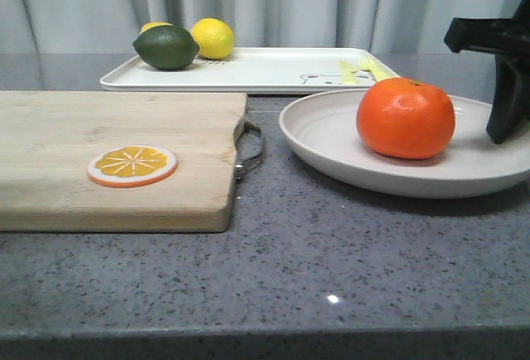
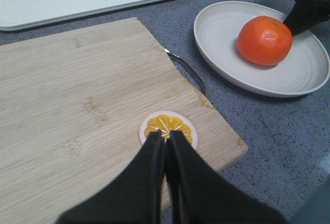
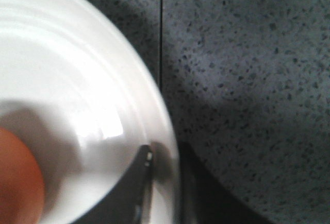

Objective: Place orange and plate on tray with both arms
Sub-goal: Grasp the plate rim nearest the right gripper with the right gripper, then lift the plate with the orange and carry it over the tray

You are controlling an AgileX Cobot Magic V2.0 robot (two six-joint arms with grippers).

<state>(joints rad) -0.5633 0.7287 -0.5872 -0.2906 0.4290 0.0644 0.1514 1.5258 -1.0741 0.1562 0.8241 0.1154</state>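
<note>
Front view shows me the orange sitting on the plate at the right of the frame, with the tray behind it at upper centre, already carrying a lemon and an avocado at its left end. My right pincer straddles the plate's right rim, one finger inside and one outside, closed down narrow on the rim as far as I can judge from the right wrist view. My left pincer hangs over the cutting board with its fingers pressed together, holding nothing, just above the orange slice. My worry is the lift: gripped at one edge only, the plate could tilt and the orange could roll off onto the desk. A thin rim hold might also slip, and the plate's near edge could catch the tray's low rim.
</note>
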